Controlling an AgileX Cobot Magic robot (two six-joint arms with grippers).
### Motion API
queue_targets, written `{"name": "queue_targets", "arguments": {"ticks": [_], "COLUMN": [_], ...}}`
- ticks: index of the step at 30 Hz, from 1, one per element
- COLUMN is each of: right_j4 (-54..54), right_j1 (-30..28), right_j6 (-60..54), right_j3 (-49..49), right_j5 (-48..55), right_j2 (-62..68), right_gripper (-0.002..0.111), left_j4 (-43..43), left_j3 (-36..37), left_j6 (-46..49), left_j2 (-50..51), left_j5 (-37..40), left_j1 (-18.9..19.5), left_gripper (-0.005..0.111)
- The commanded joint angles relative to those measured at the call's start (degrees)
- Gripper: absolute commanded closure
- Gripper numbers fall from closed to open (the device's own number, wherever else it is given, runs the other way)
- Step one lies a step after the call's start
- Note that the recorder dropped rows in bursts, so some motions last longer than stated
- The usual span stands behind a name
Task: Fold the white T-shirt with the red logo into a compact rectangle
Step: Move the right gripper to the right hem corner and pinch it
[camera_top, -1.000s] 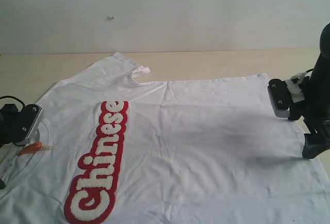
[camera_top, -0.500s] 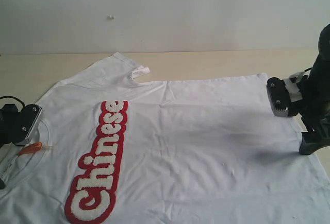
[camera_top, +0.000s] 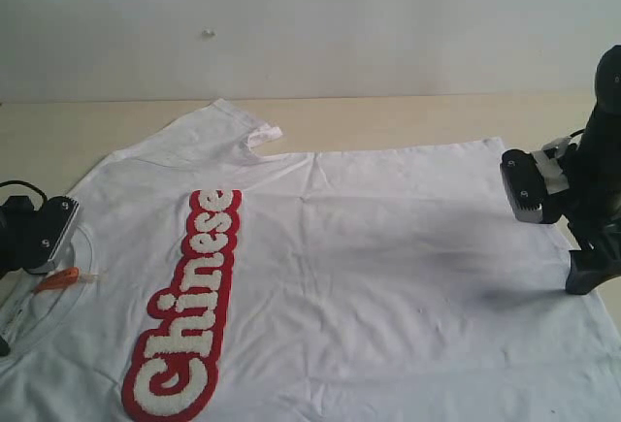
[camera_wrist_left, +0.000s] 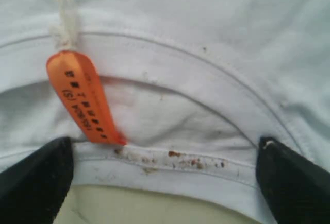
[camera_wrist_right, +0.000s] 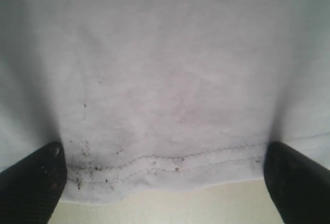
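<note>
The right pincer (camera_top: 555, 232) has slid a tiny bit toward the middle of the white T-shirt (camera_top: 388, 276) since a second ago. The left pincer (camera_wrist_left: 165, 183) has not moved, and the shirt lies just as it did.

The white T-shirt is spread out flat on the pale surface (camera_top: 388, 116), with a few soft wrinkles. Its neck points to the left side and its bottom edge to the right side. The red logo (camera_top: 189, 306) runs in a long strip across the chest, with fuzzy white letters and a thick red rim.

The left pincer is spread wide, with nothing in it. It sits at the neck band (camera_wrist_left: 206, 74), one finger on each side. A little orange tag (camera_wrist_left: 85, 98) hangs on a white string between the fingers, and small dark bits dot the band.

The right pincer is spread wide too, and it pinches nothing. Its two black fingers (camera_wrist_right: 31, 183) stand at the stitched bottom hem (camera_wrist_right: 165, 162), where there are some dark specks. A bit of the surface shows past the hem.
</note>
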Motion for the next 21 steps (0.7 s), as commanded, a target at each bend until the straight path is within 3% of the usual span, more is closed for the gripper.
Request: {"name": "queue_targets", "arguments": {"ticks": [1,21], "right_j4": [-1.22,-0.13], "right_j1": [-0.12,-0.12], "right_j6": [-0.74,-0.74], "right_j3": [0.6,0.6], "right_j5": [-0.44,-0.47], "right_j2": [1.7,1.57], "right_gripper": [0.003,0.003], "left_j4": [1.82,1.82], "left_j3": [0.54,0.54], "left_j6": [0.17,0.17], "left_j2": [1.48,1.48], "left_j5": [-3.02,-3.02], "left_j1": [0.16,0.16], "left_gripper": [0.015,0.015]}}
